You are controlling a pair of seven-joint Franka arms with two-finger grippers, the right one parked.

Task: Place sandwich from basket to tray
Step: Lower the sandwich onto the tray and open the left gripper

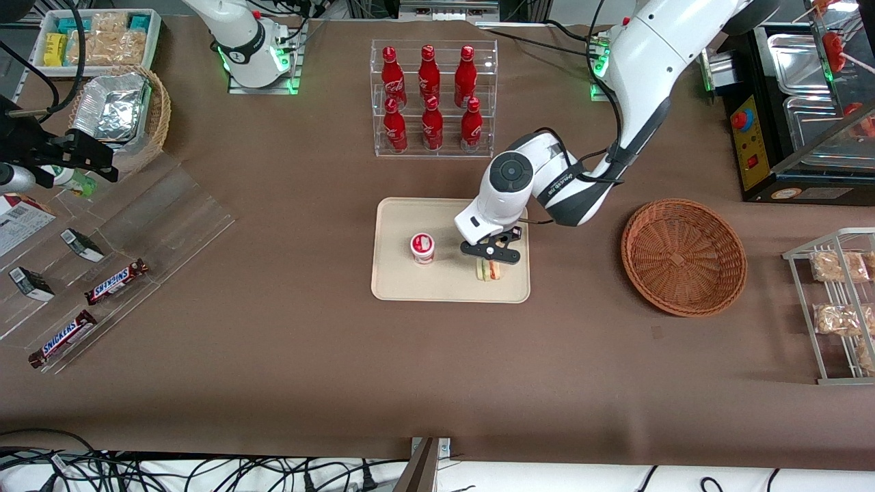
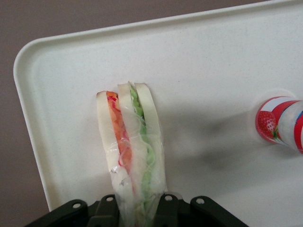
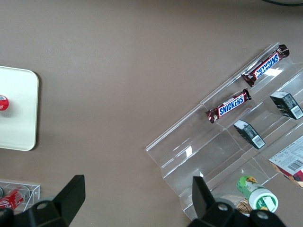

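The sandwich (image 1: 489, 270) is a clear-wrapped wedge of white bread with red and green filling. It rests on the cream tray (image 1: 396, 283), near the tray's corner toward the working arm's end. My gripper (image 1: 489, 255) is shut on the sandwich, just above the tray. In the left wrist view the sandwich (image 2: 130, 142) runs out from between the black fingers (image 2: 106, 212) of my gripper (image 2: 138, 213) over the tray (image 2: 213, 71). The round reddish-brown wicker basket (image 1: 683, 256) stands empty beside the tray, toward the working arm's end.
A small red-and-white yogurt cup (image 1: 422, 247) stands on the tray beside the sandwich. A clear rack of red bottles (image 1: 432, 96) stands farther from the camera than the tray. A wire rack with bagged snacks (image 1: 841, 301) and acrylic shelves with chocolate bars (image 1: 116, 281) sit at the table's ends.
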